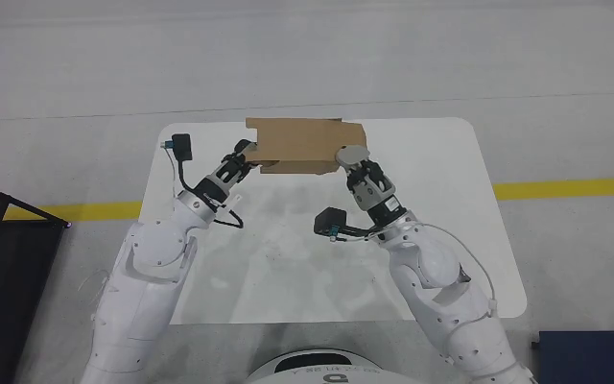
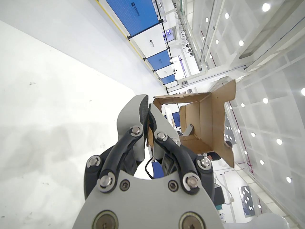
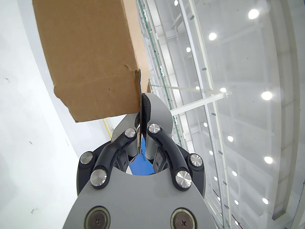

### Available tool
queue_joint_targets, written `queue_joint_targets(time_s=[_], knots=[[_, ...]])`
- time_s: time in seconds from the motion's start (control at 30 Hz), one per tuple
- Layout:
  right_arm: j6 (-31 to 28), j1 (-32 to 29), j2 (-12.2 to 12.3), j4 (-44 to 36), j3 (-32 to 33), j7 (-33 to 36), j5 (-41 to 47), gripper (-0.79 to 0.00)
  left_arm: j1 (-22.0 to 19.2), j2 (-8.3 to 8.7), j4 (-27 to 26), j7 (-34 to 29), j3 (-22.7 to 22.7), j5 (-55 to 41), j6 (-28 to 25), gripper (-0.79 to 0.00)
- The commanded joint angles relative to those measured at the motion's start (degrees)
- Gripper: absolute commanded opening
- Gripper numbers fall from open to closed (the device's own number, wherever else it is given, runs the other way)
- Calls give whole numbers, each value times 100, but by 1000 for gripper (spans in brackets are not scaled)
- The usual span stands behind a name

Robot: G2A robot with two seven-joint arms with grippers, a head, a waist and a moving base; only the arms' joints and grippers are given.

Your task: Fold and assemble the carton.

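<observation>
A brown cardboard carton (image 1: 302,144) is held up over the far middle of the white table (image 1: 288,259), between both arms. My left gripper (image 1: 247,158) is shut on a flap at the carton's left end; in the left wrist view that gripper (image 2: 148,107) pinches the cardboard edge, and the carton (image 2: 205,122) shows as an open tube with loose flaps. My right gripper (image 1: 350,158) is shut on the carton's right near corner; in the right wrist view the gripper (image 3: 142,106) clamps a flap edge below the carton's flat side (image 3: 88,46).
The table's far edge (image 1: 317,121) runs just behind the carton. A yellow floor line (image 1: 552,188) passes on both sides of the table. A dark object (image 1: 24,259) stands off the table's left side.
</observation>
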Motion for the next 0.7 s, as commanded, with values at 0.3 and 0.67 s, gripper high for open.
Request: queue_joint_targets(time_s=[0.3, 0.67], knots=[[-172, 141, -72, 34, 107, 780, 477, -785, 644, 110, 89, -43, -391, 683, -1498, 0], [-442, 523, -150, 177, -184, 954, 344, -785, 942, 139, -145, -294, -202, 624, -2717, 0]])
